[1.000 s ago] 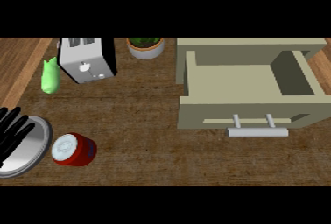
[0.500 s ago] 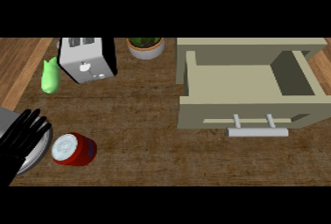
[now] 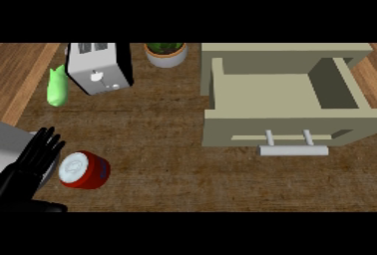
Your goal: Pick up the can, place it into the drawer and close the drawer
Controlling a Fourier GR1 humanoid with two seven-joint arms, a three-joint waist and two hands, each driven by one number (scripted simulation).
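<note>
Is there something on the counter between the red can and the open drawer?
No. In the head view, only bare wooden counter lies between the can and the drawer.

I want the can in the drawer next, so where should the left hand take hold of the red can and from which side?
Probably round the red side wall of the can, coming from its left, where the left hand already sits with fingers straight. The can stands upright, white top facing up, so the curved red side is the part to wrap.
</note>
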